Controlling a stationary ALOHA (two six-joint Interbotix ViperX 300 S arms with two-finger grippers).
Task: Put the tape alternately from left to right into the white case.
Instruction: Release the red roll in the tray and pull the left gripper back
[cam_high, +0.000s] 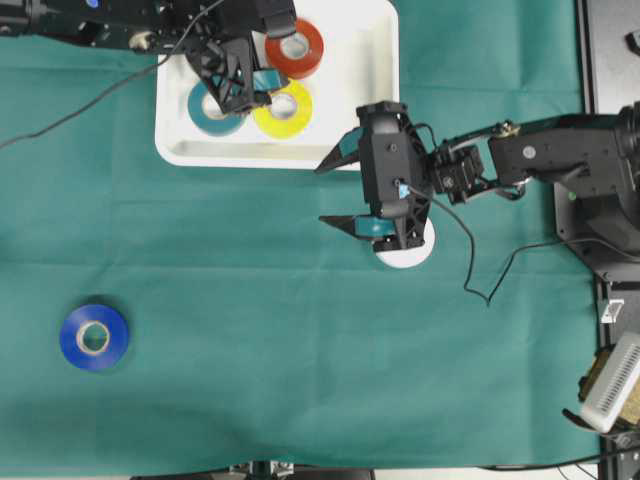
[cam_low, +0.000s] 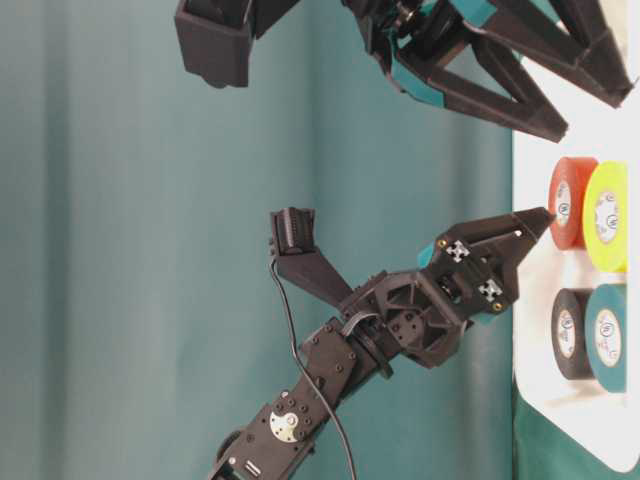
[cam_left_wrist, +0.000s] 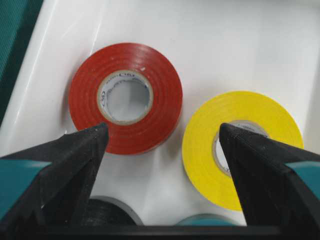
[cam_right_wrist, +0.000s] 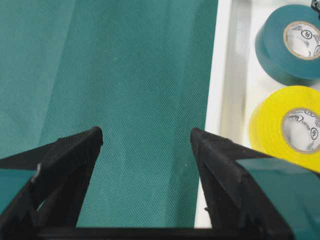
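The white case (cam_high: 372, 120) holds the red tape (cam_high: 295, 47), yellow tape (cam_high: 282, 110) and teal tape (cam_high: 215, 110). The black tape (cam_left_wrist: 107, 212) lies beside the teal tape (cam_left_wrist: 207, 219); from overhead my left arm hides it. My left gripper (cam_left_wrist: 162, 135) hangs open over the case floor (cam_left_wrist: 225, 45), with nothing between its fingers. One tip is over the red tape (cam_left_wrist: 125, 97), the other over the yellow tape (cam_left_wrist: 245, 145). My right gripper (cam_high: 320, 195) is open and empty over the cloth, just outside the case rim (cam_right_wrist: 222, 75). The white tape (cam_high: 410, 255) lies partly under it. Far left sits the blue tape (cam_high: 94, 337).
A green cloth (cam_high: 250, 300) covers the table. A black cable (cam_high: 470, 270) trails from the right arm across it. The right arm's base (cam_high: 600, 190) and a white box (cam_high: 612, 385) stand at the right edge.
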